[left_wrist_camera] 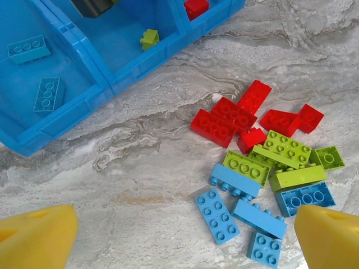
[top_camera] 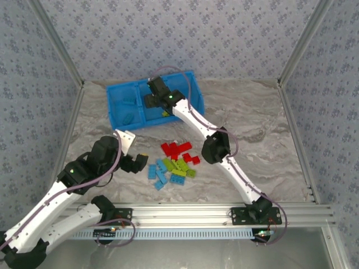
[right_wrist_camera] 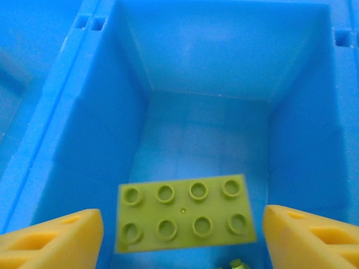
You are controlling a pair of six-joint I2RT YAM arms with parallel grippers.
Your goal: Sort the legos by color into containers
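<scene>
The blue tray [top_camera: 119, 94] lies at the back of the table. My right gripper [top_camera: 155, 94] hangs over its middle compartment [right_wrist_camera: 213, 56], open, with a lime green brick [right_wrist_camera: 182, 213] lying loose between the fingers and touching neither. A second green piece [right_wrist_camera: 235, 263] peeks in below it. My left gripper [left_wrist_camera: 185, 241] stands open above the table beside the loose pile [top_camera: 175, 162]. In the pile, light blue bricks [left_wrist_camera: 217, 216] are nearest, green ones [left_wrist_camera: 287, 148] sit in the middle and red ones [left_wrist_camera: 233, 115] are farthest.
In the left wrist view, the tray's left compartment holds two light blue bricks [left_wrist_camera: 28, 49], the middle one a small green brick [left_wrist_camera: 149, 39] and the right one a red brick [left_wrist_camera: 196, 8]. Patterned walls and metal posts [top_camera: 291, 56] enclose the marbled table.
</scene>
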